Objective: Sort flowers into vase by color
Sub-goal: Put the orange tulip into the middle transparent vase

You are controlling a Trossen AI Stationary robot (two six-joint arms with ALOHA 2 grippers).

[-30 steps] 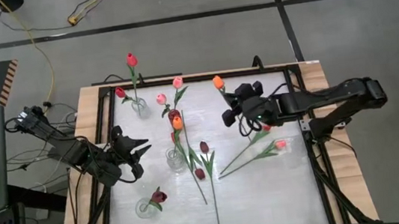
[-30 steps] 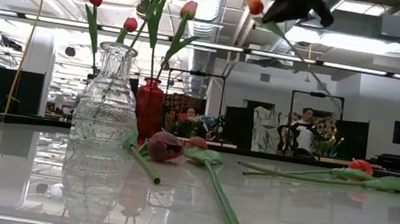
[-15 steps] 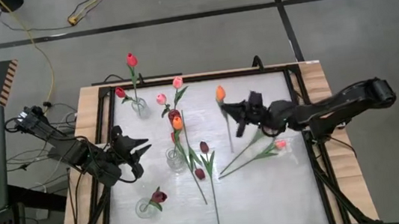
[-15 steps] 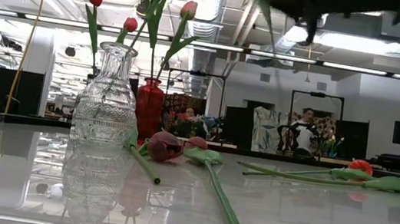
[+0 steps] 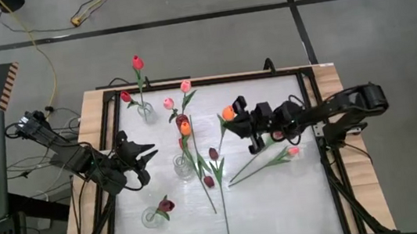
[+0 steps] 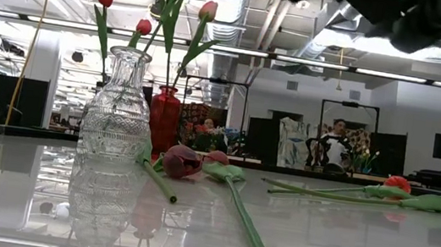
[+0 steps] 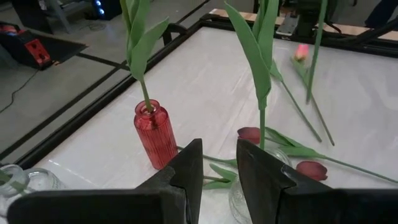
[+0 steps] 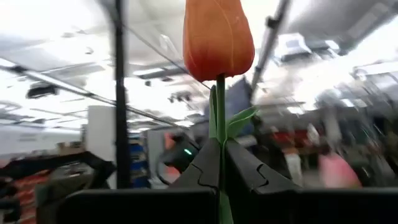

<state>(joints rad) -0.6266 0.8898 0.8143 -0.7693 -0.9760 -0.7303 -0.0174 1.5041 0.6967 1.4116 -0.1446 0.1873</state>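
In the low view both arms are cut off at twelve o'clock; in the right wrist view the room (image 8: 323, 124) behind the orange tulip (image 8: 218, 38) is blurred.

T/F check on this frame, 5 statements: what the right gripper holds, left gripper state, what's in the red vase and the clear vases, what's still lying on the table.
1. The right gripper is shut on the orange tulip. True.
2. The left gripper holds a maroon tulip. False: it holds nothing, its fingers apart, beside the clear vase in the table's middle.
3. The red vase is empty. False: a green stem with leaves stands in it.
4. Several tulips lie flat on the table, among them a pink tulip on the right. True.
5. The clear vase nearest the front-left corner holds a yellow flower. False: a dark maroon tulip sits in it.
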